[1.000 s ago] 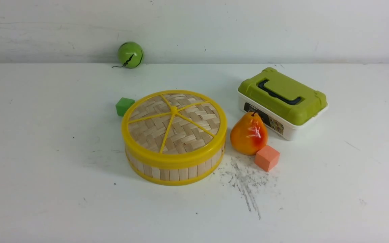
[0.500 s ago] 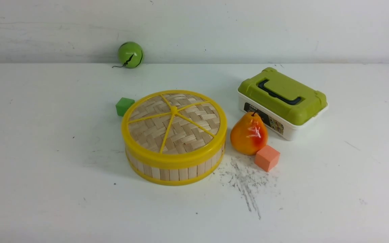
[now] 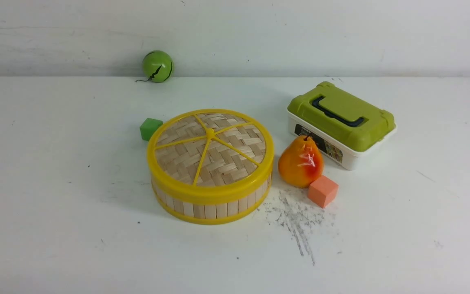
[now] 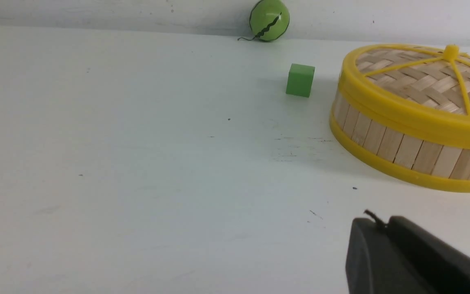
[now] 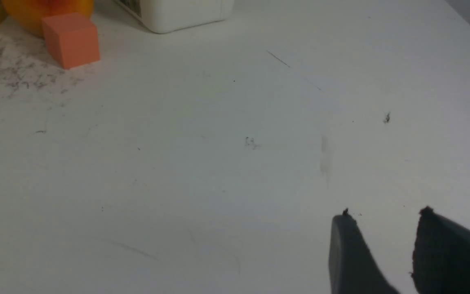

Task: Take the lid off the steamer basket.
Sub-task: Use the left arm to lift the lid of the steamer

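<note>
Nothing of the job is done yet, as far as the pictures show: the lid (image 3: 210, 149) sits flat and fully seated on the steamer basket (image 3: 214, 209), its yellow rim flush over the slat wall, and the basket stands on the white desk (image 3: 55, 224). Lifting the lid clear is all that remains, and neither arm is near it. The left hand (image 4: 382, 222) shows in its wrist view and, barely, at the front view's bottom left corner, low over the desk short of the basket, its fingers lying together with no gap and holding nothing. The right hand (image 5: 384, 216) hangs over bare desk well apart from the basket, its fingers parted around nothing. Just behind the basket on its left sits a green cube (image 3: 150, 128); farther behind, at the wall, a green ball (image 3: 157, 66). Just right of the basket stands a pear (image 3: 300, 162) with an orange cube (image 3: 322, 191) touching it, and beyond those a green-lidded white box (image 3: 341, 122). Its side carries a dark label (image 3: 316, 143), too small to read.
</note>
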Robot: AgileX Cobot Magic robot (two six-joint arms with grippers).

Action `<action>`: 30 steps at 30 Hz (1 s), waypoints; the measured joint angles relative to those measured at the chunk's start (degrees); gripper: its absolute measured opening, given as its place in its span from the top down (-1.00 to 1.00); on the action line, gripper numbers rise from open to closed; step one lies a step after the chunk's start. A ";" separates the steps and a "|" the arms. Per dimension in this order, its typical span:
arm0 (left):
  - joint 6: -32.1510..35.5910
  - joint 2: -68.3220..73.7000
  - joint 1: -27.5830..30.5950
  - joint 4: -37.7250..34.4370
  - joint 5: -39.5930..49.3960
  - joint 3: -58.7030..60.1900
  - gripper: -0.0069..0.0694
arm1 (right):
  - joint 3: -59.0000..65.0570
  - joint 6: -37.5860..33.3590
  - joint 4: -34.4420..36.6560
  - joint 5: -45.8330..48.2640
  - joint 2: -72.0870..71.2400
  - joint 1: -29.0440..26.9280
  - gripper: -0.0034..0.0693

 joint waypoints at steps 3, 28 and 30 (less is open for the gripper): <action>0.00 0.00 0.00 0.00 -0.05 0.00 0.70 | 0.00 0.00 0.00 0.00 0.00 0.00 0.25; -20.79 0.00 0.00 -1.72 -43.38 -1.14 0.64 | 0.00 0.00 0.00 0.00 0.00 0.00 0.25; -24.39 0.08 0.00 -1.73 -43.83 -2.92 0.64 | 0.00 0.00 0.00 0.00 0.00 0.00 0.25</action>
